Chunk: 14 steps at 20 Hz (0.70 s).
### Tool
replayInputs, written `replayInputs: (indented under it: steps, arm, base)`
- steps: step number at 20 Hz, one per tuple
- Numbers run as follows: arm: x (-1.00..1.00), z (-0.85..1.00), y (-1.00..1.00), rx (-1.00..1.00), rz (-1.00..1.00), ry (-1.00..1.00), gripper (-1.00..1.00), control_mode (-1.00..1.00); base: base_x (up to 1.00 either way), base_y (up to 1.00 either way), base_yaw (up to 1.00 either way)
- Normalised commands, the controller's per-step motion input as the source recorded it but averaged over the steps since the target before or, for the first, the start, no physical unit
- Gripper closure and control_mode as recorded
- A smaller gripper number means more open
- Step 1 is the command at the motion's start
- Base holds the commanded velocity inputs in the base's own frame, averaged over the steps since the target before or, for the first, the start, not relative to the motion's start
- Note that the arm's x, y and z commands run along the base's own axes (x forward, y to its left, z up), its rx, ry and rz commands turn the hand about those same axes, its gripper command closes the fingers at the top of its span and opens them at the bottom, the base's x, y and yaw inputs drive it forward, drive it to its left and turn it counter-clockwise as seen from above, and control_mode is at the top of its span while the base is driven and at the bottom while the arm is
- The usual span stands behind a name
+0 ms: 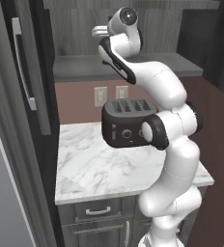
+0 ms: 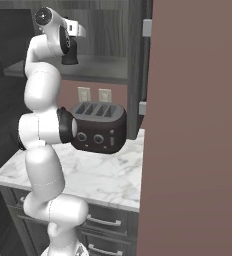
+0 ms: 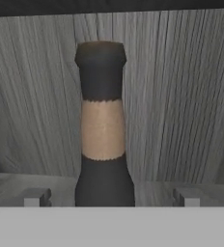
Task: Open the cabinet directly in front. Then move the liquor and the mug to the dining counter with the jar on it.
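A: Right, where is the liquor (image 3: 103, 130) for you just now?

B: Straight ahead of your end effector (image 3: 111, 197), inside the cabinet (image 3: 181, 111). From the hand camera, the bottle's neck rises between the two fingertips (image 3: 35, 197), a little nearer the left one than the right, with the cabinet's grey back wall behind it. Its long axis stands upright, so it runs across the line from one fingertip to the other.

A: And the jaws?

B: Spread wide, one on each side of the neck, touching nothing. You hold nothing yet.

A: So what does the next move turn on?

B: On depth, I'd judge. The neck is already bracketed, so you would want to push forward along the end effector's own line until the fingers are level with the bottle, then close. You cannot tell from the hand camera how far in front of the fingertips the neck sits.

A: Counts?

B: One liquor bottle. One arm, reaching up into the cabinet above the toaster (image 1: 128, 121). One toaster, on the small marble surface (image 1: 94, 169) below the cabinet. Two wall outlets (image 1: 100, 96) just behind the toaster.
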Motion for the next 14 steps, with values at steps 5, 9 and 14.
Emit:
replayInputs:
  steps: [5, 9, 14]
  arm:
    - [0.06, 0.0, 0.04, 0.0, 0.0, 0.0, 1.0, -1.0]
    - [0.0, 0.0, 0.0, 0.0, 0.0, 0.0, 1.0, -1.0]
    - [0.0, 0.0, 0.0, 0.0, 0.0, 0.0, 1.0, -1.0]
  base:
    - [0.0, 0.0, 0.0]
    - [0.0, 0.0, 0.0]
    - [0.0, 0.0, 0.0]
